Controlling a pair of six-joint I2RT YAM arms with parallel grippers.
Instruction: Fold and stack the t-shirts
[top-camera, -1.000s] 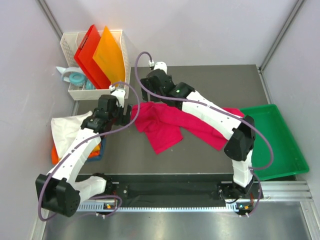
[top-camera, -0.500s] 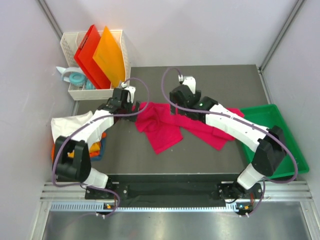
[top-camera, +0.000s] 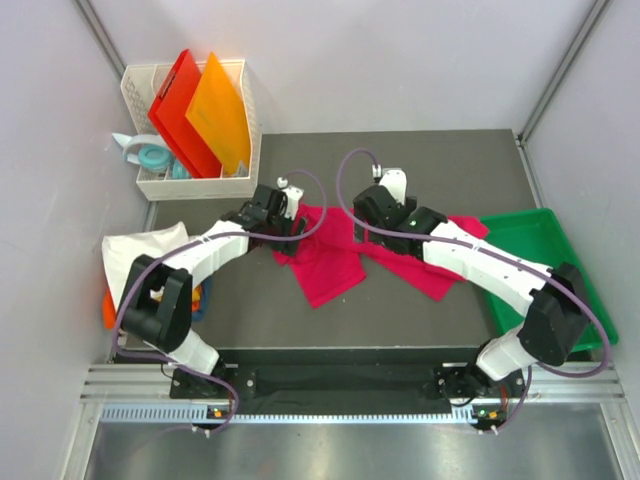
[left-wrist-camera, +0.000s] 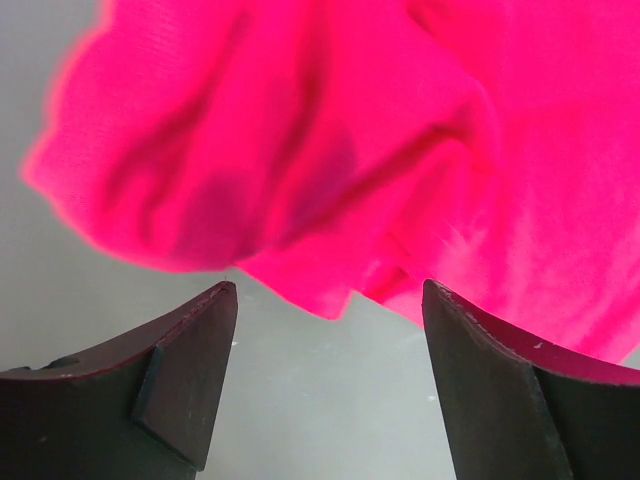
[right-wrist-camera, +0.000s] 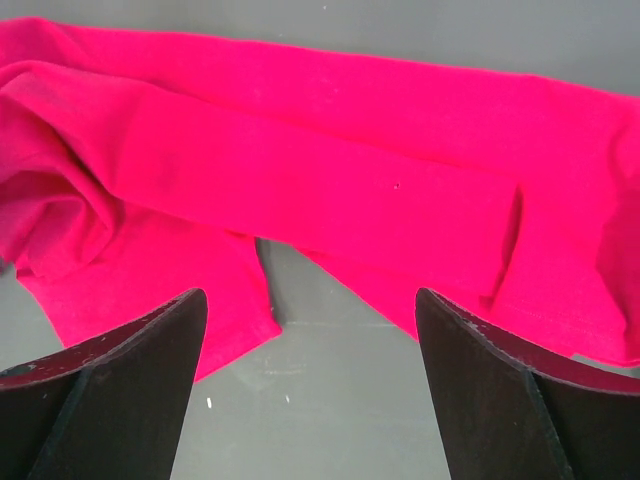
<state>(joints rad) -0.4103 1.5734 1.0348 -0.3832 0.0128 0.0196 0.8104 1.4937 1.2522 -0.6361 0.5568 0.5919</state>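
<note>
The crimson-pink t-shirt (top-camera: 330, 255) lay crumpled and unfolded across the middle of the counter (top-camera: 450, 160). It was the piece still to be dealt with, so both arms were turned in on it from opposite sides.

The left claw (left-wrist-camera: 328, 290) was spread wide and held nothing. Its two dark fingers (left-wrist-camera: 185, 350) framed the bunched, puckered edge at the shirt's left end, with bare counter showing beneath them. It seemed to sit there because that rumpled hem is the likeliest place to pinch the cloth and draw it flat.

The right claw (right-wrist-camera: 310, 295) was just as wide open and also empty. It looked down on the long smooth band of the shirt and on the notch of counter where a flap hangs off it. Probably it was seeking a matching hold, so that the two could stretch the cloth between them.

The left arm ran out low from its base, elbow bent well to the left of the shirt, forearm sweeping in to the shirt's left edge. The right arm bent its elbow far to the right of the shirt, above the green tray (top-camera: 590, 290). Its forearm crossed over the shirt's right part and hid some of it.

Well to the left of the shirt, the white t-shirt (top-camera: 135, 250) lay spread on top of the orange (top-camera: 108, 310) and blue (top-camera: 200, 300) ones, evidently the stack.
</note>
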